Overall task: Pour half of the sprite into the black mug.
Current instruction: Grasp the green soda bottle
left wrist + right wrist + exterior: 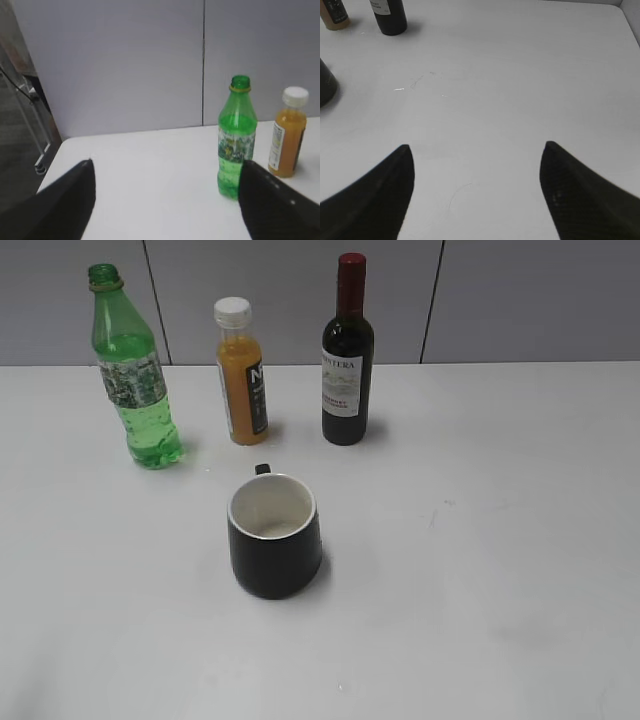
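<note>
The sprite (135, 380), a tall green bottle with a green cap, stands upright at the back left of the white table. It also shows in the left wrist view (236, 140), ahead and to the right. The black mug (274, 535) with a white inside stands in the middle, handle to the back; its edge shows in the right wrist view (326, 87). My left gripper (165, 170) is open and empty, short of the sprite. My right gripper (476, 150) is open and empty over bare table. Neither gripper shows in the exterior view.
An orange juice bottle (240, 375) with a white cap and a dark wine bottle (347, 355) stand in a row right of the sprite. A grey wall (500, 290) runs behind the table. The table's left edge (52, 160) and a metal frame show in the left wrist view.
</note>
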